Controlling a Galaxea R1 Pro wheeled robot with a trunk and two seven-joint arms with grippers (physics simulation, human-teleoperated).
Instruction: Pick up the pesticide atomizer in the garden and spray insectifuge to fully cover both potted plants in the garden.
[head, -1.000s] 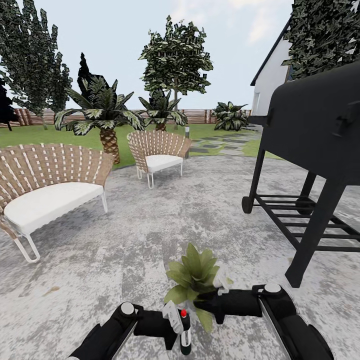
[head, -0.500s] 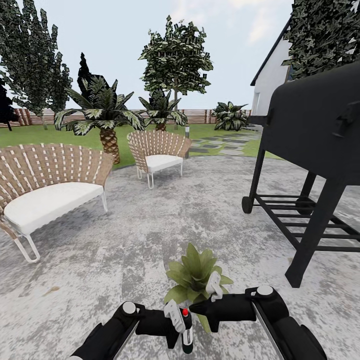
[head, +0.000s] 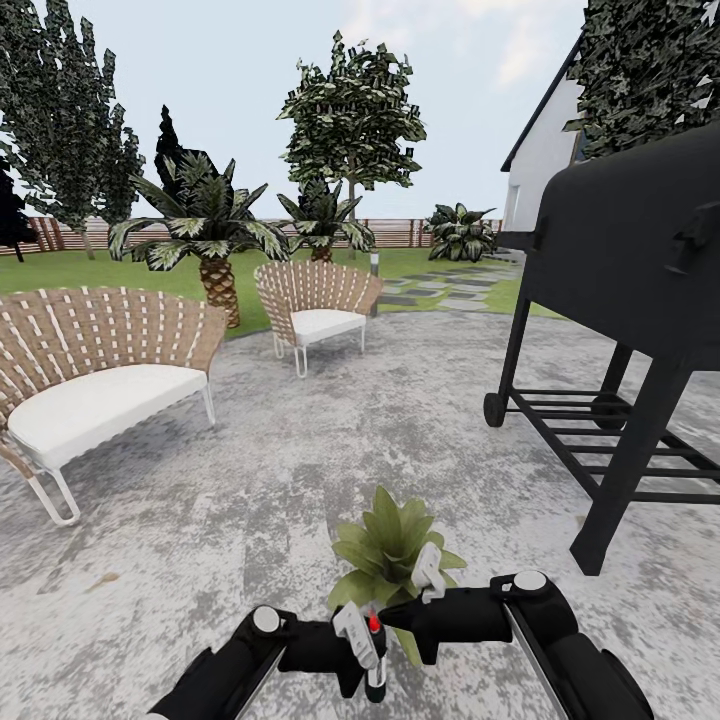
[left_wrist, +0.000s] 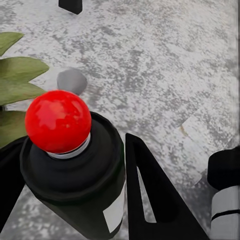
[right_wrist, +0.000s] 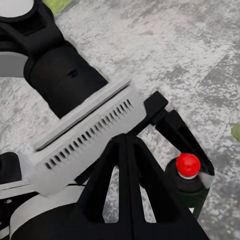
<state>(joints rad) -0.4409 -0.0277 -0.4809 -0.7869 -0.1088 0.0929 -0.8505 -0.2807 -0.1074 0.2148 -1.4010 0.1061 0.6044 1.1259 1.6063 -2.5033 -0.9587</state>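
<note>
One potted plant (head: 388, 560) shows on the big grey paved circle (head: 300, 470) of the garden, right in front of the robot. Going from big to small: a black grill (head: 625, 300) stands at the right. Two woven chairs with white seats are at the left, the near chair (head: 95, 380) and the far chair (head: 315, 300). Behind them are palms, trees, grass and a brown fence.

Low down, the left gripper (head: 362, 640) has its fingers closed around the pesticide atomizer (head: 373, 655). This is a dark bottle with a pale label, and here its top is a round red knob (left_wrist: 58, 121). The bottle stands nearly upright, just beside the plant's front leaves. The right gripper (head: 430, 570) is close to the bottle and up against the leaves. Its fingers (right_wrist: 125, 165) look drawn close together with nothing between them, but the view is too poor to be sure.

So the picking up looks done. I cannot see any spray, so I think this plant has yet to be covered. After that, the second plant must be sprayed too.
</note>
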